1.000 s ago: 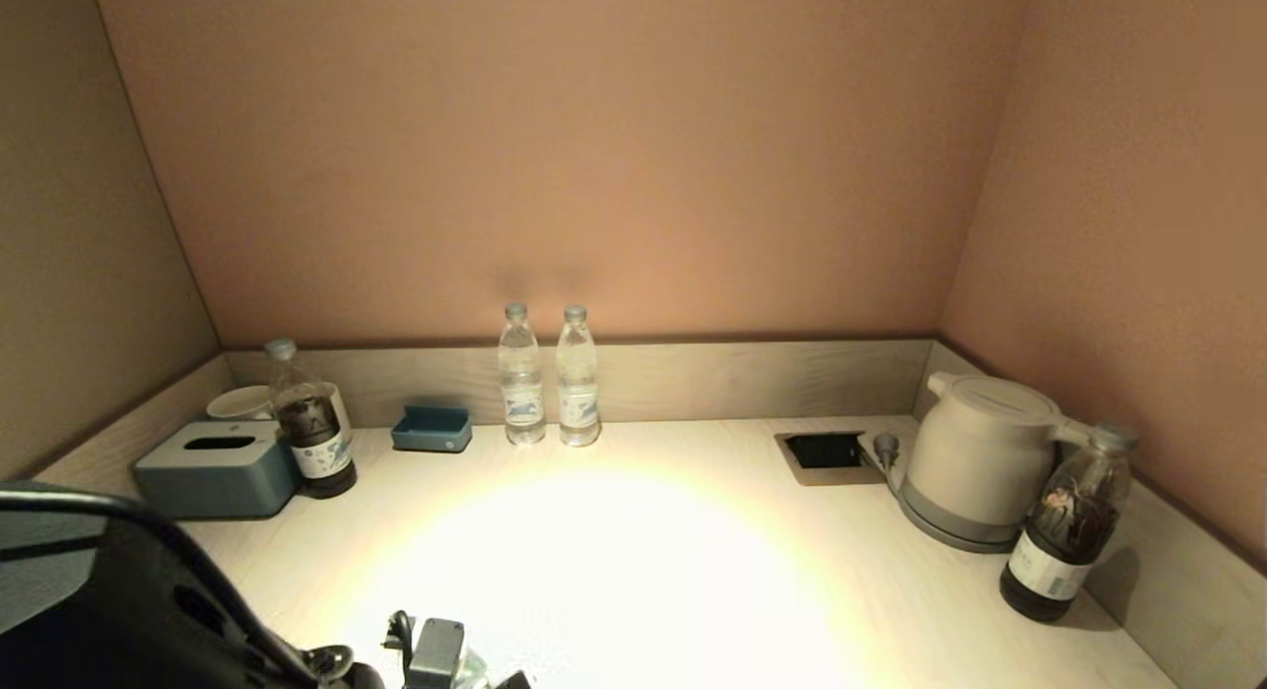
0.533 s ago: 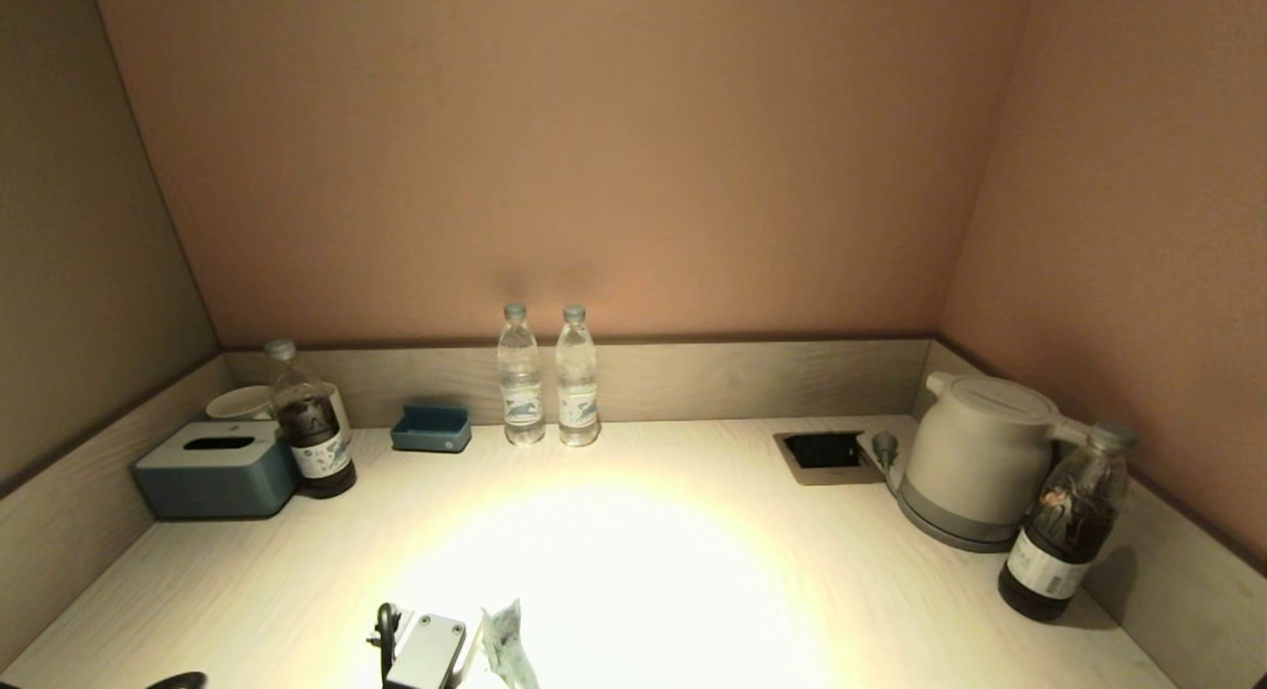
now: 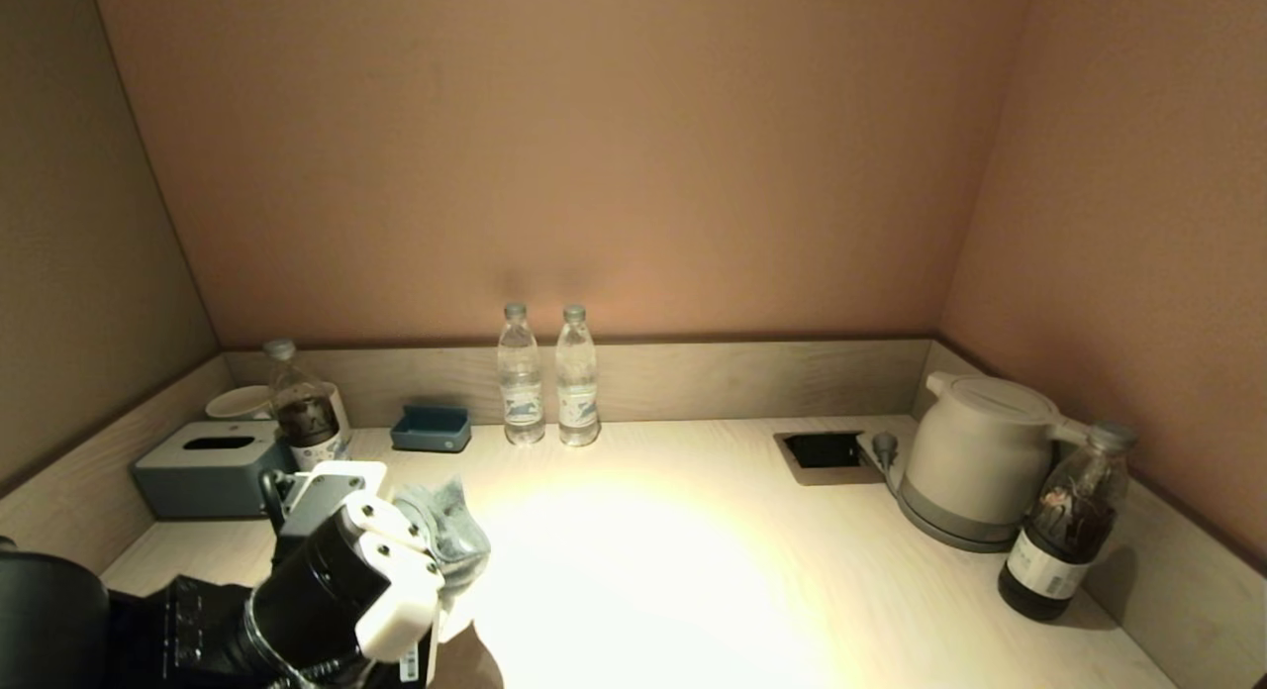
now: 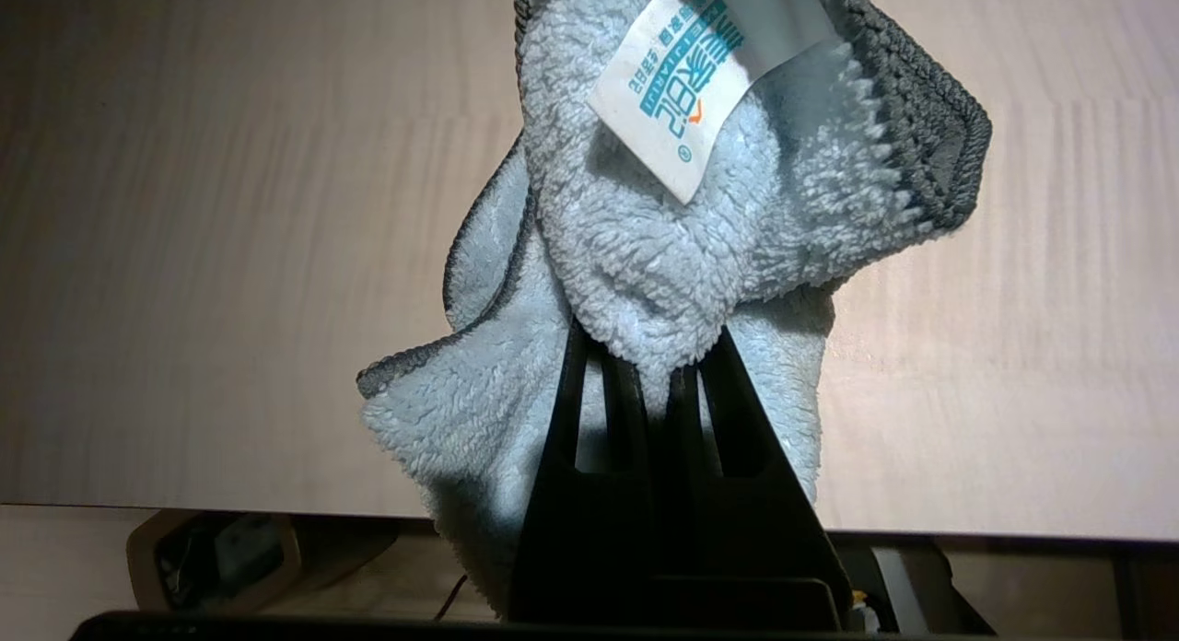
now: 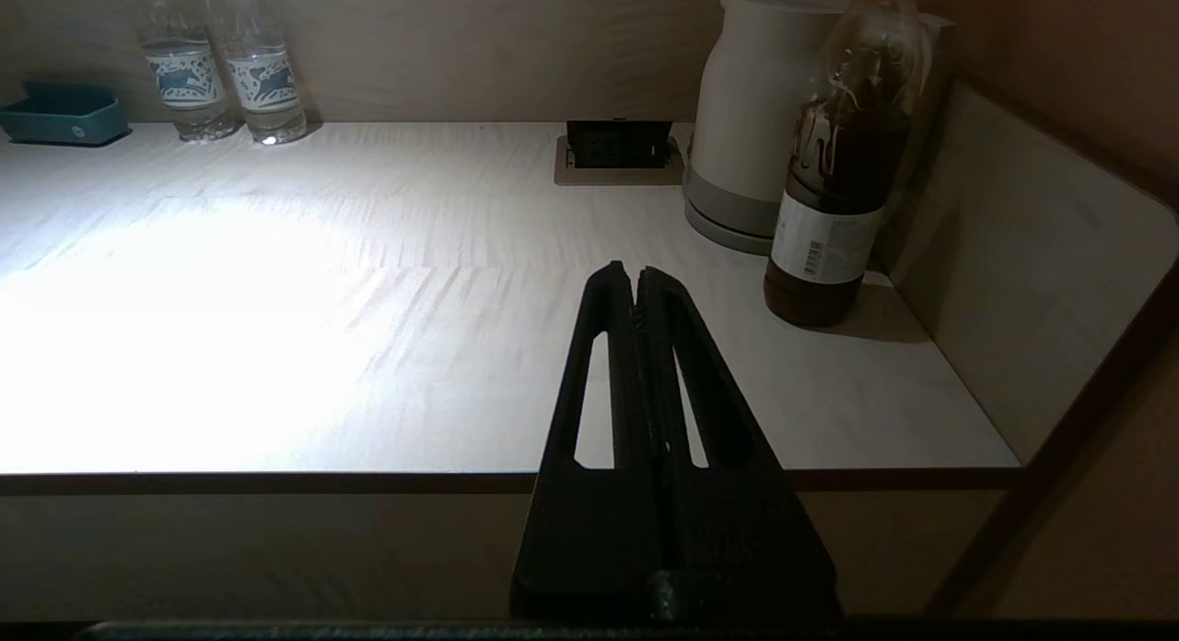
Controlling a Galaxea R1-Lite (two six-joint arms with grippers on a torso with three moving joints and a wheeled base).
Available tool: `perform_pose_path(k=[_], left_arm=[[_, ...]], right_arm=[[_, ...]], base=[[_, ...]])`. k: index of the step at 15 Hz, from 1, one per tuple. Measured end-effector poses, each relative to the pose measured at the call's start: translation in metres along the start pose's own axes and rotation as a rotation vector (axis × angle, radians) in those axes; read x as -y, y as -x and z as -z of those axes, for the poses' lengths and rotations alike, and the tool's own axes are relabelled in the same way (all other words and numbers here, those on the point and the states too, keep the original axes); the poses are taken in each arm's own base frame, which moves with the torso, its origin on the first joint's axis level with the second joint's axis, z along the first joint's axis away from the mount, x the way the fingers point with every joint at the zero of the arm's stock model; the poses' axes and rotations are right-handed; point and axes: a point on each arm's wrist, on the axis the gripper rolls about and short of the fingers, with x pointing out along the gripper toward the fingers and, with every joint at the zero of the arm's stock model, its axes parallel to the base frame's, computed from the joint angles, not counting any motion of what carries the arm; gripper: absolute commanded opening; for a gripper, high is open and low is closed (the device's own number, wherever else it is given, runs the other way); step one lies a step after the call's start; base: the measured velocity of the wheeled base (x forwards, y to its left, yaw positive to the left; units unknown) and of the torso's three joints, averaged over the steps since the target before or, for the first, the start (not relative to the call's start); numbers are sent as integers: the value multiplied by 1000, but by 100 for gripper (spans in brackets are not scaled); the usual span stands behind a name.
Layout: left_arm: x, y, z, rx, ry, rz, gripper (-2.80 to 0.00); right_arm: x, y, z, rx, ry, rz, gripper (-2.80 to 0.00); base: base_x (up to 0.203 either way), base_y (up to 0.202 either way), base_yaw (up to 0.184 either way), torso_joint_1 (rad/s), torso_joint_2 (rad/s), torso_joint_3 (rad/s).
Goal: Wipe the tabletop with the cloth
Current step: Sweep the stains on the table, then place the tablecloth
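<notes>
My left gripper [image 3: 450, 550] is shut on the light-blue terry cloth [image 3: 453, 531] and holds it above the near-left part of the pale wood-grain tabletop [image 3: 693, 570]. In the left wrist view the cloth [image 4: 663, 254] bunches around the black fingers [image 4: 599, 420], its white tag [image 4: 677, 88] hanging free, and the tabletop [image 4: 184, 254] lies below. My right gripper [image 5: 636, 277] is shut and empty, parked at the table's front edge, out of the head view. The black socket recess [image 3: 824, 451] lies at the back right.
A blue-grey tissue box [image 3: 213, 466], a dark bottle [image 3: 307, 422], a white cup [image 3: 238, 402] and a small blue tray [image 3: 432, 429] stand back left. Two water bottles [image 3: 549, 377] stand mid-back. A kettle [image 3: 975, 456] and dark bottle [image 3: 1069, 521] stand right.
My left arm has risen over the table's left side, carrying the cloth, which now shows partly behind the gripper in the head view.
</notes>
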Motion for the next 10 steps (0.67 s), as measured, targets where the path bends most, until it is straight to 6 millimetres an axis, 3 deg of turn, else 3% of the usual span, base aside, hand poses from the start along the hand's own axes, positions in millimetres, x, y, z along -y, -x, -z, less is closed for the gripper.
perform_pose_path(k=[3,5,10], left_arm=[[-40,-14,-34,49,129,-132,-280],[-81,-22,-56,75,220,-254,-280],[-167,-31,-83,90,384,-444,-280]], right_arm=[[0,0,0,1,0,-1,-280],[0,0,0,1,1,0,-280],[0,0,0,1,0,0,-280]], base=[[0,0,0,0,0,0],[0,0,0,0,0,0],[0,0,0,0,0,0]])
